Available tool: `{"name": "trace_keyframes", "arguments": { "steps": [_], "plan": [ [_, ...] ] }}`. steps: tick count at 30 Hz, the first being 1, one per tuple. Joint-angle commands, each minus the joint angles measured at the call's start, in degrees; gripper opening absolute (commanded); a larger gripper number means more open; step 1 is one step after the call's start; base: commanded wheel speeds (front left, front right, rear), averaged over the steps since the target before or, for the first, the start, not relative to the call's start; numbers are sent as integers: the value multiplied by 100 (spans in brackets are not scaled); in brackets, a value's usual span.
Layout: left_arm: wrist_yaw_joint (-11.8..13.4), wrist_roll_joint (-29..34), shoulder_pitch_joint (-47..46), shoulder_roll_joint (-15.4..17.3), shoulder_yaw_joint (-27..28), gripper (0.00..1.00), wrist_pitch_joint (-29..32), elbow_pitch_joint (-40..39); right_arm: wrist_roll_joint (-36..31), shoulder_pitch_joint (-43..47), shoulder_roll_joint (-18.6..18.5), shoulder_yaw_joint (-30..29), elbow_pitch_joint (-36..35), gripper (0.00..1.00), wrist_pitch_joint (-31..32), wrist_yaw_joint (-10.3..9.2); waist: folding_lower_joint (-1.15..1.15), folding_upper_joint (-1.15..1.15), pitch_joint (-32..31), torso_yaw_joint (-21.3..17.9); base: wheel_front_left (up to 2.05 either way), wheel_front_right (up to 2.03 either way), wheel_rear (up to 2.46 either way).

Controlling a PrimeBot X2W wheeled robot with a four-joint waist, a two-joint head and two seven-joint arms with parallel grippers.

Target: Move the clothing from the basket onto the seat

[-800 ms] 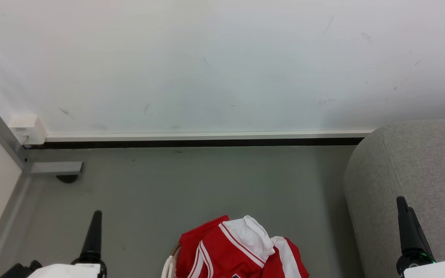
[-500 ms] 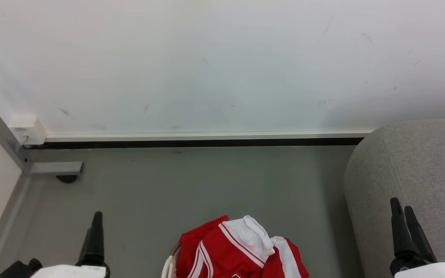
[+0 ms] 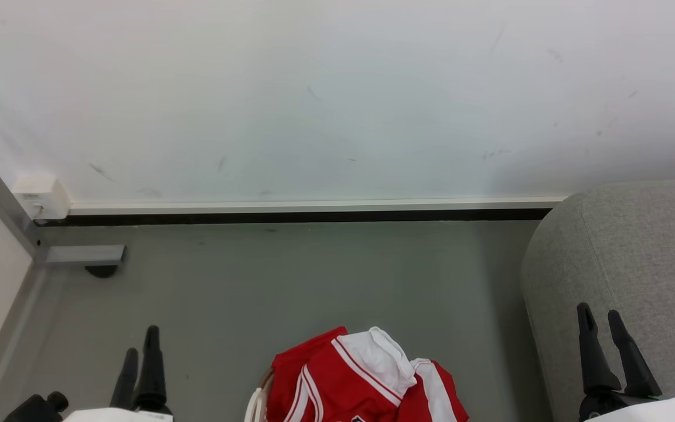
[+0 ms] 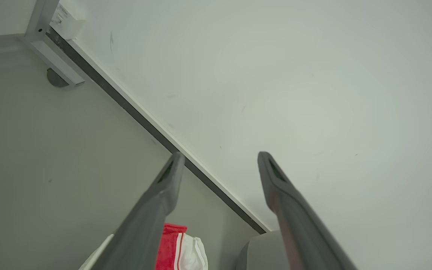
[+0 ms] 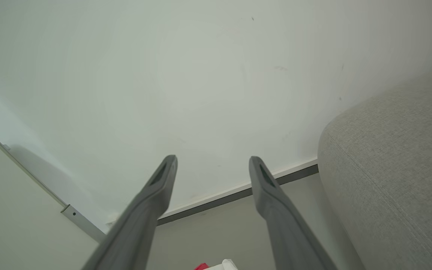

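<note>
Left gripper [image 3: 141, 346] at lower left of head view, dark fingers [image 3: 152, 363] parted and pointing up, right gripper [image 3: 599, 316] at lower right, fingers spread wide and upright, pale forearm ends [image 3: 654, 410] showing beneath both

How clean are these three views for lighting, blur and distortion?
Head view: even light, no glare, sharp clothing, faint shadow on floor beside the seat. Left wrist view: left gripper slightly soft up close, scene tilted. Right wrist view: right gripper likewise soft, corners dim.

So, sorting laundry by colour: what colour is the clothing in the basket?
The clothing is red with white panels; clearest in head view.
</note>
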Motion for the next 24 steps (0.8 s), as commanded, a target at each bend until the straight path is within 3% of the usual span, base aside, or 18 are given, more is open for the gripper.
{"name": "trace_keyframes", "arguments": {
  "steps": [1,24],
  "plan": [
    [-22,203,-8,48,6,100,-57,-77,-250,-87,-17,-72,-38,100,-22,-5,0,0,2,-2,0,0,0],
    [-80,1709,87,58,-46,100,-432,-19,-2070,-74,293,-342,110,100,-57,-7,0,0,33,2,0,0,0]
  ]
}}
